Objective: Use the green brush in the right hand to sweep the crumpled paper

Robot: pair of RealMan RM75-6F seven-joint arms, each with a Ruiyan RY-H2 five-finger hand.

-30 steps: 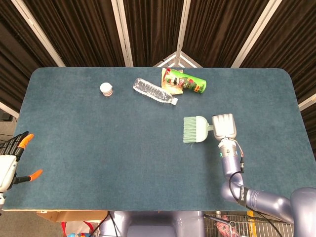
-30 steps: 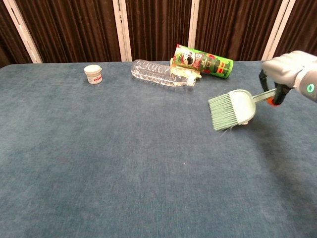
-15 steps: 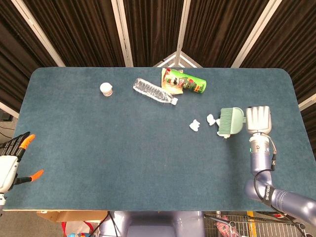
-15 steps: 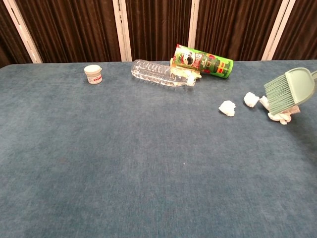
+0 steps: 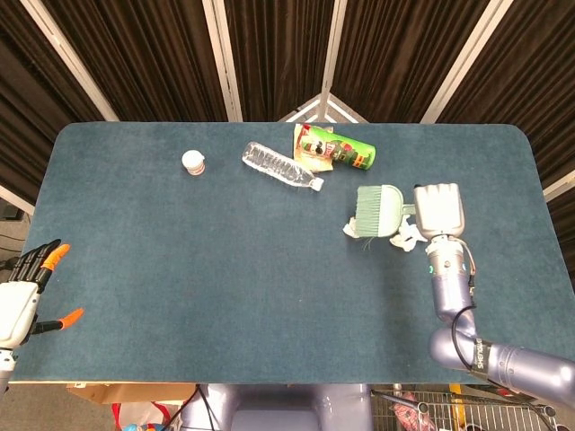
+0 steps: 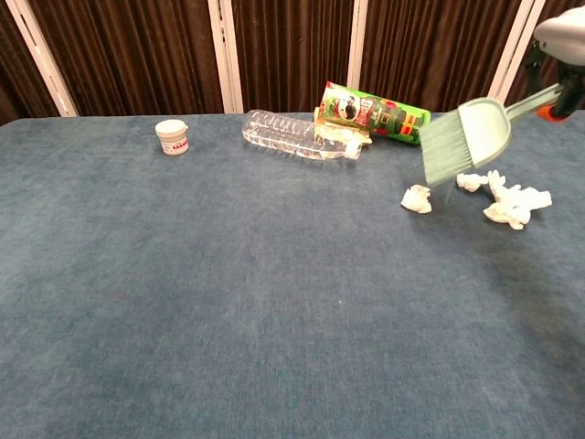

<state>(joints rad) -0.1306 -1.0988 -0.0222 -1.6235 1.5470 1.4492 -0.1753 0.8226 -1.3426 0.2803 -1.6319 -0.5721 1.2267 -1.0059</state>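
Brush (image 6: 466, 137) up off the desk (image 5: 180, 260), held by the right hand (image 5: 437, 211) closed round its handle, bristles above the crumpled paper (image 6: 417, 198). Best bet: drop the bristles onto the cloth beyond the scraps, then drag flat. Half a second ago it sat further right (past the paper). Left hand (image 5: 22, 301) hangs spread, holding nothing.

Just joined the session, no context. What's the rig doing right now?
The right hand holds the green brush lifted off the table, its bristles above the crumpled paper, which lies in a few pieces. The left hand is open and idle at the table's near left edge. A small jar, a clear bottle and a green can lie at the back.
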